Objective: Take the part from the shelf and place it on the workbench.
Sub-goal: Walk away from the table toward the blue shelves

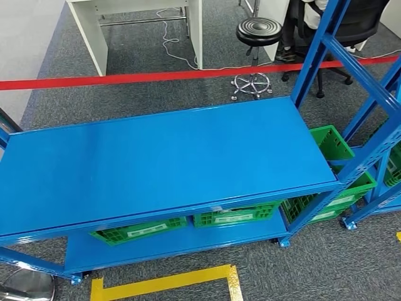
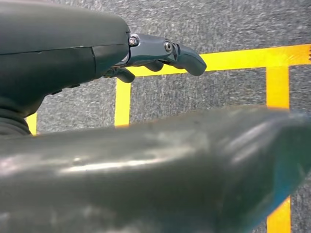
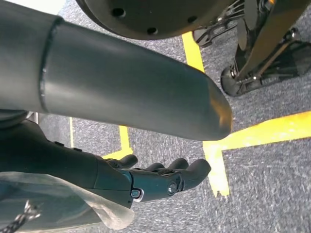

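Shelf (image 1: 156, 150), blue with a bare top, stands ahead with green crates (image 1: 232, 216) on its lower level, while the left hand (image 2: 161, 53) and right hand (image 3: 161, 179) hang open-fingered over yellow-taped carpet (image 2: 220, 87), holding nothing.

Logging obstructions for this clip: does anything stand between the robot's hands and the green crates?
Yes: the blue top shelf board covers the green crates on the lower level, so a reach would likely have to come from the front. The left hand and right hand hang low over the floor.
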Controlling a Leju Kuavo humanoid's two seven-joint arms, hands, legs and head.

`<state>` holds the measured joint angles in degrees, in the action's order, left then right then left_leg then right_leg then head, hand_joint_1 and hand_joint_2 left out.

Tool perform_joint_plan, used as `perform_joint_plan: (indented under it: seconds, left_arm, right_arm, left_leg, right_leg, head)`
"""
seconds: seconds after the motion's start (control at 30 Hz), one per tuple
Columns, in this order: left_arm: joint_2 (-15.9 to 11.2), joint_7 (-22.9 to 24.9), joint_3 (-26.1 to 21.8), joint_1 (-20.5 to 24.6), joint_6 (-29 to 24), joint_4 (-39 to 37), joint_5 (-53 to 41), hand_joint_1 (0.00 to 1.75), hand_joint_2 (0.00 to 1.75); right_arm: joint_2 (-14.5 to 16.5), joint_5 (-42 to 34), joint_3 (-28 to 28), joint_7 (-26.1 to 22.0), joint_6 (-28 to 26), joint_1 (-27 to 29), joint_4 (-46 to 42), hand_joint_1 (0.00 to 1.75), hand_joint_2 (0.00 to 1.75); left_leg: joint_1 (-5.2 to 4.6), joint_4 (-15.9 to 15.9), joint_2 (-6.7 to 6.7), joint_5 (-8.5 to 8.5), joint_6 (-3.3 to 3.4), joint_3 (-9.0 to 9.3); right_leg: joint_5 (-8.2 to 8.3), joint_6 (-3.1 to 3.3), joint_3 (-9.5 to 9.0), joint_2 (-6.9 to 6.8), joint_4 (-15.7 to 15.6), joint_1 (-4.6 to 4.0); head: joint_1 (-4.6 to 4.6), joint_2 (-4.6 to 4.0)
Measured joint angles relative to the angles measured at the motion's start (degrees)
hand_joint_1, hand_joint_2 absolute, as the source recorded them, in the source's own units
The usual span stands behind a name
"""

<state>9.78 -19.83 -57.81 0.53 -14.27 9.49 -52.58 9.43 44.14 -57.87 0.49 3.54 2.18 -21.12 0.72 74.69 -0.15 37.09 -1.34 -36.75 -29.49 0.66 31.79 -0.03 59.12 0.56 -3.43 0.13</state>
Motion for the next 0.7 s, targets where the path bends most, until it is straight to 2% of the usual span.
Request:
perform_joint_plan:
  seconds: [0.03,0.07,0.1,0.13,0.17,0.27,0.3,0.33,0.37,0.43,0.47,0.5,0.53,0.6,0.63,0.67,0.7]
  left_arm:
    - [0.0,0.4,0.0,0.0,0.0,0.0,-0.1,0.00,1.75]
    - [0.0,0.8,0.0,0.0,0.0,0.0,-0.2,0.00,1.75]
    - [-0.1,1.3,0.0,0.0,0.1,-0.1,-0.2,0.00,1.75]
    - [-0.1,1.8,0.1,0.0,0.2,-0.1,-0.1,0.00,1.75]
    - [-0.1,2.3,0.4,-0.1,0.4,-0.1,0.1,0.00,1.75]
    - [-0.5,3.7,2.6,-0.7,1.1,-0.2,2.3,0.00,1.75]
    - [-0.7,4.0,3.4,-0.9,1.4,-0.1,3.3,0.00,1.75]
    - [-1.0,4.3,4.3,-1.0,1.6,-0.1,4.3,0.00,1.75]
    - [-1.2,4.7,5.3,-1.0,1.9,0.0,5.4,0.00,1.75]
    - [-1.6,5.3,7.4,-1.0,2.5,0.5,7.5,0.00,1.75]
    - [-1.8,5.7,8.4,-0.9,2.8,0.8,8.6,0.00,1.75]
    - [-2.0,6.0,9.5,-0.9,3.0,1.3,9.6,0.00,1.75]
    - [-2.2,6.3,10.5,-0.8,3.3,1.8,10.6,0.00,1.75]
    - [-2.5,6.9,12.7,-0.5,3.8,3.0,12.7,0.00,1.75]
    - [-2.7,7.2,13.8,-0.4,4.1,3.5,13.7,0.00,1.31]
    - [-2.9,7.6,14.9,-0.4,4.4,4.0,14.7,0.00,0.87]
    - [-3.1,7.9,16.0,-0.3,4.6,4.4,15.7,0.00,0.44]
  right_arm:
    - [-0.3,0.2,0.1,-0.2,-0.1,-0.1,0.6,0.00,1.31]
    - [-0.5,0.3,0.3,-0.5,-0.2,-0.2,1.3,0.00,1.75]
    - [-0.8,0.4,0.4,-0.8,-0.5,-0.4,1.9,0.00,1.75]
    - [-1.1,0.4,0.7,-1.2,-0.9,-0.6,2.4,0.00,1.75]
    - [-1.4,0.3,1.2,-1.6,-1.3,-0.8,2.8,0.00,1.75]
    - [-2.4,-1.3,3.8,-1.9,-2.0,-1.0,3.3,0.00,1.75]
    - [-2.6,-2.1,4.8,-1.9,-2.0,-1.0,3.5,0.00,1.75]
    - [-2.9,-2.9,5.8,-2.0,-2.1,-0.9,3.6,0.00,1.75]
    - [-3.2,-3.8,6.9,-1.9,-2.1,-0.8,3.8,0.00,1.75]
    - [-3.6,-5.6,9.0,-1.9,-2.3,-0.3,4.3,0.00,1.75]
    - [-3.8,-6.5,10.0,-1.9,-2.3,0.1,4.6,0.00,1.75]
    - [-4.0,-7.4,11.0,-1.9,-2.4,0.6,4.9,0.00,1.75]
    - [-4.2,-8.3,12.0,-1.8,-2.4,1.1,5.2,0.00,1.75]
    - [-4.6,-10.0,14.1,-1.8,-2.5,2.0,5.8,0.00,1.75]
    - [-4.8,-10.9,15.1,-1.8,-2.5,2.4,6.0,0.00,1.75]
    - [-5.0,-11.8,16.2,-1.8,-2.5,2.7,6.1,0.00,1.31]
    - [-5.1,-12.7,17.3,-1.7,-2.5,3.0,6.3,0.00,0.87]
  left_leg:
    - [0.10,-2.1,0.00,-2.38,-0.04,0.31]
    - [0.19,-5.6,0.01,-5.25,-0.04,1.30]
    - [0.19,-9.1,0.00,-7.32,0.00,2.41]
    - [0.15,-12.0,0.00,-8.44,0.20,3.41]
    - [0.07,-13.7,0.00,-8.74,0.49,3.93]
    - [-0.07,-14.9,0.02,-8.57,1.63,4.23]
    - [-0.02,-15.1,0.05,-8.67,2.04,4.33]
    - [0.04,-15.3,0.08,-8.75,2.44,4.41]
    - [0.06,-15.4,0.14,-8.77,2.78,4.46]
    - [-0.13,-15.4,0.19,-8.65,3.15,4.47]
    - [-0.24,-15.4,0.22,-8.58,3.25,4.52]
    - [-0.32,-15.4,0.20,-8.52,3.30,4.60]
    - [-0.40,-15.4,0.14,-8.44,3.32,4.76]
    - [-0.51,-15.4,0.02,-8.18,3.18,5.14]
    - [-0.63,-15.3,0.00,-8.02,2.98,5.24]
    - [-0.70,-15.3,0.03,-7.93,2.72,5.27]
    - [-0.72,-15.3,0.07,-7.93,2.42,5.24]
  right_leg:
    - [-0.30,-0.13,-0.50,0.06,0.0,0.06]
    - [-0.62,-0.32,-0.94,0.11,0.0,0.11]
    - [-0.96,-0.61,-1.26,0.13,0.0,0.06]
    - [-1.23,-0.96,-1.45,0.18,0.1,-0.02]
    - [-1.35,-1.35,-1.47,0.20,0.0,-0.11]
    - [-1.39,-2.45,-1.55,0.22,-0.3,-0.03]
    - [-1.88,-2.72,-1.30,0.19,0.2,0.04]
    - [-2.90,-2.94,-0.51,0.17,1.7,0.07]
    - [-4.46,-3.11,0.96,0.15,4.6,0.10]
    - [-7.65,-3.26,5.05,0.14,12.4,0.09]
    - [-8.22,-3.26,6.63,0.14,15.2,0.09]
    - [-7.65,-3.17,7.28,0.14,15.9,0.07]
    - [-5.96,-3.00,6.73,0.14,14.2,0.05]
    - [-1.77,-2.41,3.36,0.10,6.6,-0.05]
    - [-0.52,-2.11,1.65,0.10,3.2,-0.15]
    - [0.01,-1.85,0.58,0.12,1.0,-0.27]
    - [-0.09,-1.66,0.14,0.17,0.2,-0.40]
  head:
    - [0.00,0.00]
    - [0.01,0.00]
    - [0.04,0.00]
    - [0.11,0.00]
    - [0.10,0.00]
    - [0.00,0.00]
    - [-0.03,0.00]
    - [-0.11,0.00]
    - [-0.25,0.00]
    - [-0.45,0.00]
    - [-0.50,0.00]
    - [-0.51,0.00]
    - [-0.54,0.00]
    - [-0.53,0.00]
    - [-0.51,0.00]
    - [-0.49,0.00]
    - [-0.45,0.00]
